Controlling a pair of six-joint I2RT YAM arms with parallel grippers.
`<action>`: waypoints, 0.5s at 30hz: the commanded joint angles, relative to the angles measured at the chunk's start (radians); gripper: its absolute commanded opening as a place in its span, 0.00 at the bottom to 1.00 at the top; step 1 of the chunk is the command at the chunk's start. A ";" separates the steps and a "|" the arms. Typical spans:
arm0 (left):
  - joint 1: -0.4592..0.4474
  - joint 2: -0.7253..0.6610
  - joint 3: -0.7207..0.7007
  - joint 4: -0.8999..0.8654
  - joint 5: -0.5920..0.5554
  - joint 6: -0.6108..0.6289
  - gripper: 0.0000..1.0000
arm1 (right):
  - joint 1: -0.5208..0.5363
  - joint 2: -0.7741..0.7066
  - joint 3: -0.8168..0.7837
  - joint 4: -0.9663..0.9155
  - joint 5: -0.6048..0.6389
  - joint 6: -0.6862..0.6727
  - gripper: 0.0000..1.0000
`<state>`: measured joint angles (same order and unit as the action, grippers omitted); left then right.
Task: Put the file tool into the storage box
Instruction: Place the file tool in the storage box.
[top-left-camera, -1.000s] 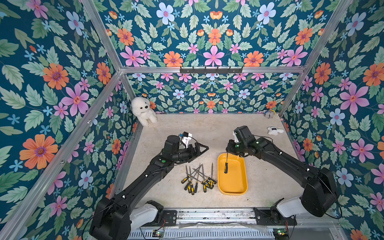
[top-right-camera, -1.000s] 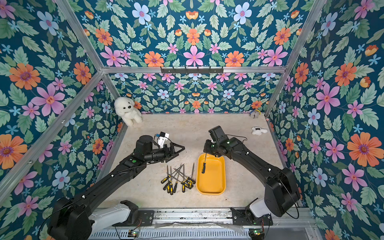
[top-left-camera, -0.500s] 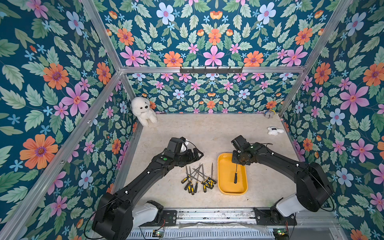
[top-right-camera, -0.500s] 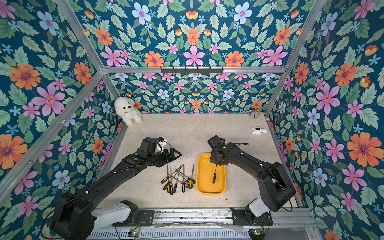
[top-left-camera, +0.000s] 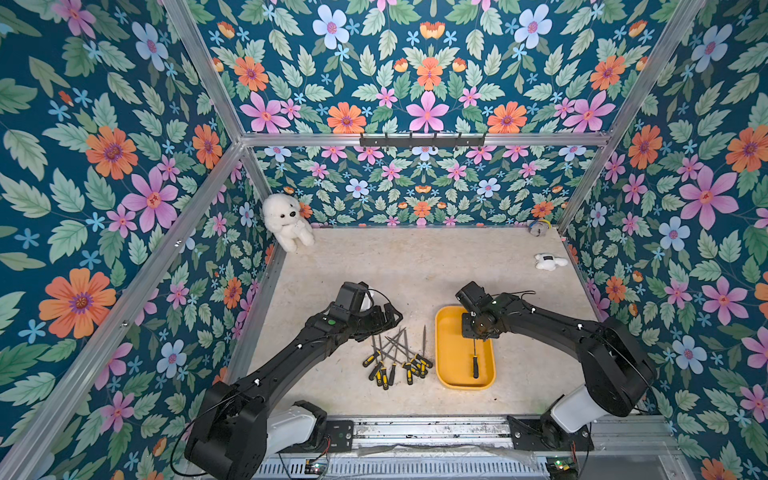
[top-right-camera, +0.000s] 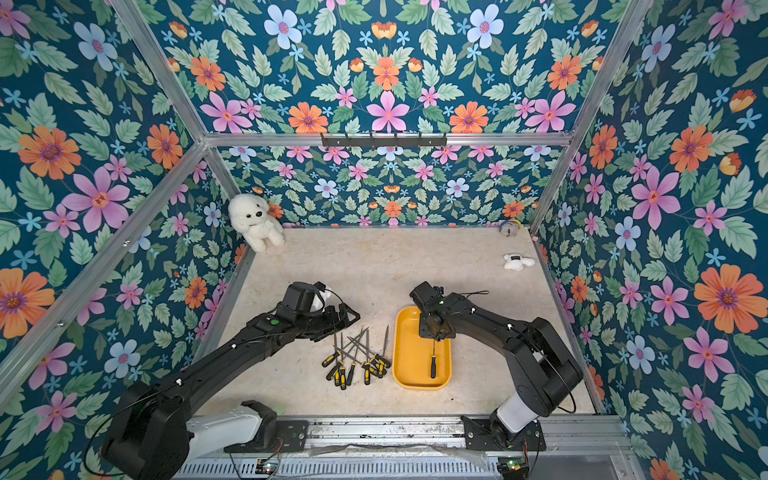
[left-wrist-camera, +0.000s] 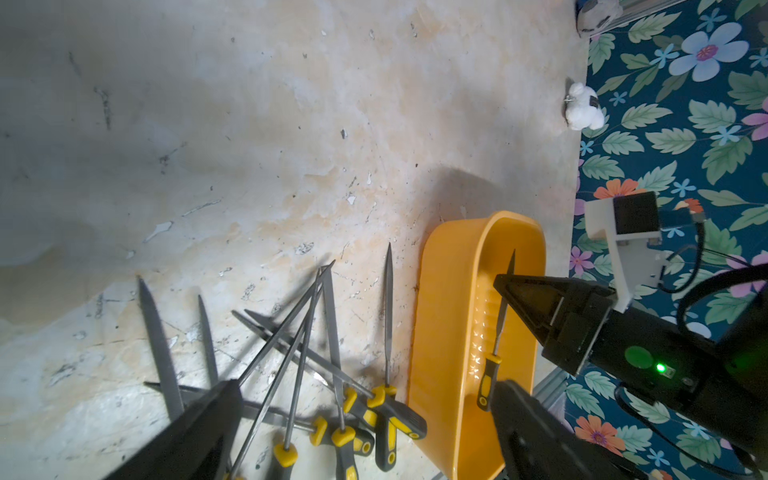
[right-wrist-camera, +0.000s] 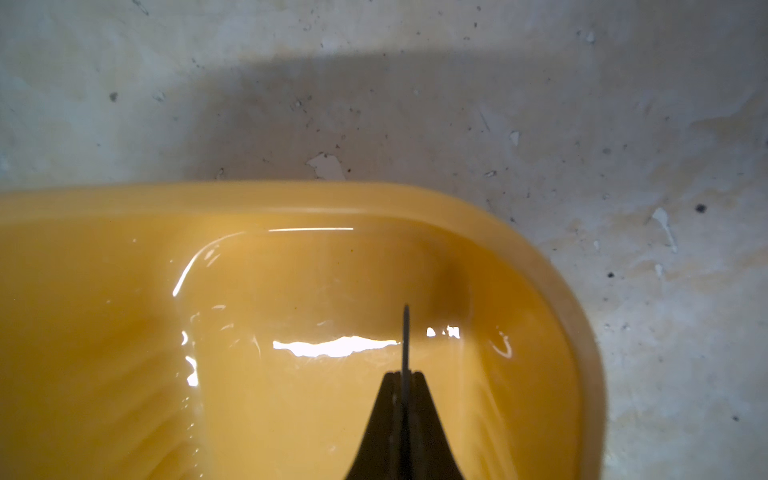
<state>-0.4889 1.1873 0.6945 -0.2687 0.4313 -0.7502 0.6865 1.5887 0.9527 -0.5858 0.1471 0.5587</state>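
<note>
While my right gripper (top-left-camera: 474, 336) clamps the file tool (top-left-camera: 475, 362) by its blade, it lies lengthwise inside the storage box (top-left-camera: 438, 353), handle pointing from the jaws toward the near end; my left gripper (top-left-camera: 388, 319) hangs spread, farther off.

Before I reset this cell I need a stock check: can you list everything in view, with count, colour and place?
storage box: one, yellow, on the table
held file: one, black-and-yellow handle, low inside the storage box
loose files: several, count unclear, black-and-yellow handles, piled beside the box
plush toy: one, white, far corner, left arm's side
small toy: one, white, by the wall, right arm's side
hook rail: one, black, back wall
table: one, beige, under everything
left end effector: one, black, open above the loose files
right end effector: one, black, shut on the held file's blade
</note>
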 joint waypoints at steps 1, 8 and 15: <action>0.000 -0.013 -0.014 0.008 -0.020 0.000 0.99 | 0.008 0.012 -0.009 0.014 0.029 -0.006 0.00; 0.000 -0.036 -0.056 0.006 -0.044 -0.018 0.99 | 0.021 0.040 -0.033 0.036 0.045 -0.004 0.00; 0.000 -0.052 -0.077 -0.010 -0.074 -0.030 0.99 | 0.028 0.052 -0.057 0.051 0.043 0.009 0.09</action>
<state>-0.4889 1.1408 0.6224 -0.2680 0.3824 -0.7792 0.7113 1.6371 0.9001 -0.5426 0.1741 0.5564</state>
